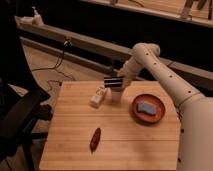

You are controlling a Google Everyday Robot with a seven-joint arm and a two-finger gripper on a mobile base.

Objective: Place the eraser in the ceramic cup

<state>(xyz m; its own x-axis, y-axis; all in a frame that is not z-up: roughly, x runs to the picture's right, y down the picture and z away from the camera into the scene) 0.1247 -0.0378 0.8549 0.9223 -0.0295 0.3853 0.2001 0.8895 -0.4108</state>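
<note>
I have the gripper [114, 82] just above what looks like the ceramic cup [116, 95], though I cannot tell its grip, and the white block I take for the eraser [98, 96] lies beside the cup, so placing seems undone.

The single camera sits high on the robot's side of the wooden table [135, 142] and looks down at a slant across it, far enough off that the top fills only about a third of the view. The arm [165, 75] enters from the right, and its gripper [114, 82] hangs over the table's far middle.
</note>
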